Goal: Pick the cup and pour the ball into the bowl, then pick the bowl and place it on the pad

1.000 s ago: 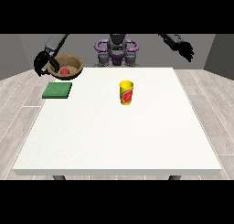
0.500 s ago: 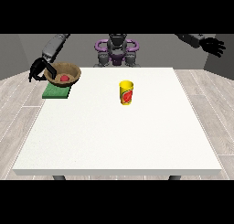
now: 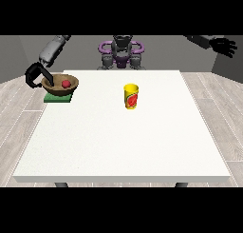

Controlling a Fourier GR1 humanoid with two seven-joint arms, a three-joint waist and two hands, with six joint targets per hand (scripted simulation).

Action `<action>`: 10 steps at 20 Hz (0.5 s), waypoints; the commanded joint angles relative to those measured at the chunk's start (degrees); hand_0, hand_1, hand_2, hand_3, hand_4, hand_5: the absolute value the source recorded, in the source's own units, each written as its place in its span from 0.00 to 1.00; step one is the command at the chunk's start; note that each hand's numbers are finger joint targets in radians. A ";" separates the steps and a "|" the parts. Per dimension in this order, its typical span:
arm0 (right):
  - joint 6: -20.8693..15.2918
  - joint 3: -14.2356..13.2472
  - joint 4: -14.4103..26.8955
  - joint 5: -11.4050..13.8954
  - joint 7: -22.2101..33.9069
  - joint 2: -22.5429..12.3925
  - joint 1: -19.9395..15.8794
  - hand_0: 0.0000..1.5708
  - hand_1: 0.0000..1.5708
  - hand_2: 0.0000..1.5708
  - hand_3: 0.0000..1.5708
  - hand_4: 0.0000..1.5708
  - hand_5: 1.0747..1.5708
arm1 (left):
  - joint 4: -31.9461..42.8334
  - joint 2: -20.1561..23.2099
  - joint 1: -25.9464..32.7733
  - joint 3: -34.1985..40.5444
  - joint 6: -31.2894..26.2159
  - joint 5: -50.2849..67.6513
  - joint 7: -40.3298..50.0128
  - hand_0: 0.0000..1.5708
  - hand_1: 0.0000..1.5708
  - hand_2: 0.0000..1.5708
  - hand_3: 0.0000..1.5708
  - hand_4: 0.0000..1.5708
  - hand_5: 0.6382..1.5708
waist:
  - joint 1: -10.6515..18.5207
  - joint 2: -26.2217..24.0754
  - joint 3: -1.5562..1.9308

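A brown bowl with a red ball inside rests on the green pad near the table's far left corner. The hand at the view's left is beside the bowl's left rim, with a finger over that rim and the others curled beyond it. A yellow cup with a red and green mark stands upright at mid-table, away from both hands. The hand at the view's right is raised high off the table's right side, fingers spread, holding nothing.
The white table stretches wide toward the camera. The robot's torso stands behind the far edge. Grey wooden floor surrounds the table.
The bowl has come down from above the pad onto it, moving slightly left. The hand at the view's right has swung further outward and upward.
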 commanded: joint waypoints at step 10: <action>5.55 3.17 3.49 1.32 8.98 -3.07 -5.93 0.00 0.00 0.00 0.00 0.00 0.57 | -9.37 -11.02 -1.04 -11.31 6.77 -3.23 12.15 0.00 0.00 0.00 0.00 0.57 0.99 | -0.39 -13.11 0.03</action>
